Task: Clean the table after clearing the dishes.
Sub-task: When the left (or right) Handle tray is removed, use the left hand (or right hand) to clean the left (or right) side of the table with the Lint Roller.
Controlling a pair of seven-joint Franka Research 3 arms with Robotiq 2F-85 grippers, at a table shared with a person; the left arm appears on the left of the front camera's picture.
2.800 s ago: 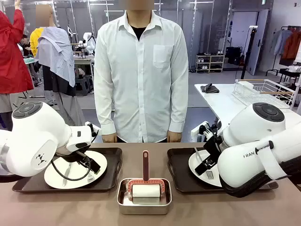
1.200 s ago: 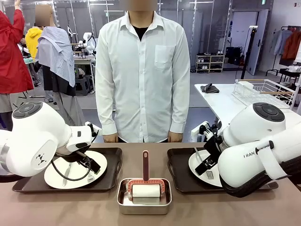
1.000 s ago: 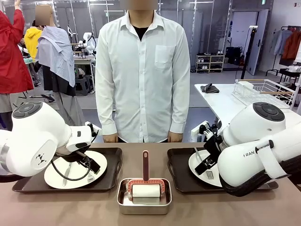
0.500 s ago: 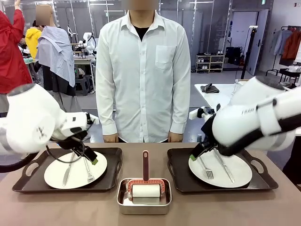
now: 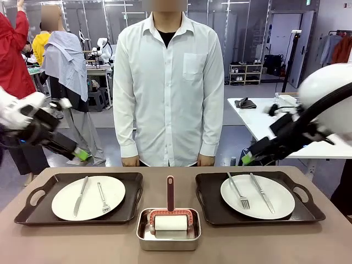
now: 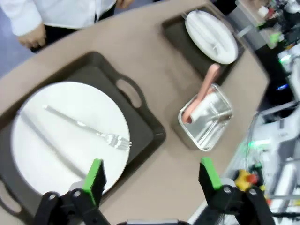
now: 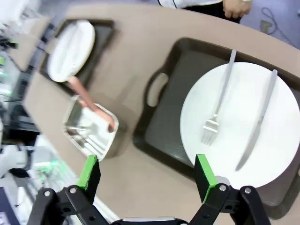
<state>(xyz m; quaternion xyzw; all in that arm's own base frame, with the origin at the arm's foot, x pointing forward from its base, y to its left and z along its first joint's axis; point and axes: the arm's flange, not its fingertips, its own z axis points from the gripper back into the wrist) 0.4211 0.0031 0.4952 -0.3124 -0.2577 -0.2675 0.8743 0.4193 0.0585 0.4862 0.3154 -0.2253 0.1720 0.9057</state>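
Two round white plates, the dishes, lie on the brown table (image 5: 247, 245). Each carries a fork and a knife and rests on a dark handled tray. The left plate (image 5: 91, 201) (image 6: 51, 136) is on the left tray (image 5: 135, 190); the right plate (image 5: 281, 199) (image 7: 243, 108) is on the right tray (image 5: 206, 192). My left gripper (image 5: 78, 153) (image 6: 152, 174) hangs open above the left tray, holding nothing. My right gripper (image 5: 250, 158) (image 7: 146, 172) is open above the right tray, also holding nothing.
A small steel pan (image 5: 169, 230) (image 6: 206, 117) (image 7: 91, 126) with a red-handled white roller sits at the front middle between the trays. A person in a white shirt stands at the far edge, hands (image 5: 128, 160) at the table. A white side table (image 5: 264, 118) with a wire rack stands behind right.
Both arms have risen off the plates and swung outward, the left to the left and the right to the right. Both plates with their cutlery now show in full.
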